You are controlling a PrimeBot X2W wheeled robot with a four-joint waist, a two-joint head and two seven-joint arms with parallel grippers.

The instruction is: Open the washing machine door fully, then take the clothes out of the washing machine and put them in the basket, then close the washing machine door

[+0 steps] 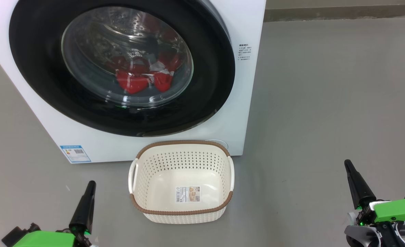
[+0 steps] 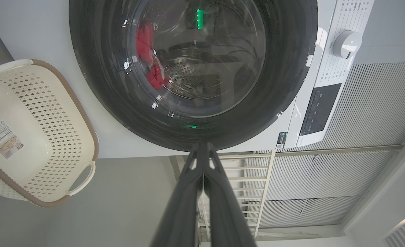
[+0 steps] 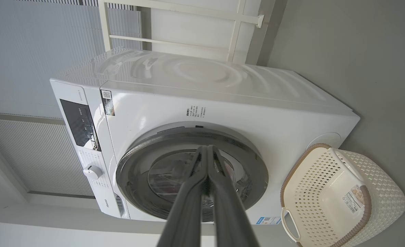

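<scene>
The white washing machine [image 1: 247,85] fills the upper left of the head view. Its round black-rimmed door [image 1: 34,51] lies flat against the front. Red clothes [image 1: 134,82] show through the glass, low in the drum. On the floor just before the machine stands the cream basket [image 1: 183,144], nothing in it but a label. My left gripper [image 1: 90,185] is shut at the lower left, short of the machine. My right gripper [image 1: 348,164] is shut at the lower right, well to the basket's right. The left wrist view shows door [image 2: 99,85], clothes [image 2: 154,77] and basket [image 2: 82,109].
Grey floor [image 1: 326,103] spreads wide to the right of the machine. A control panel and dial [image 3: 92,171] sit on the machine's front. White railings and slatted wall panels [image 2: 326,178] stand behind it.
</scene>
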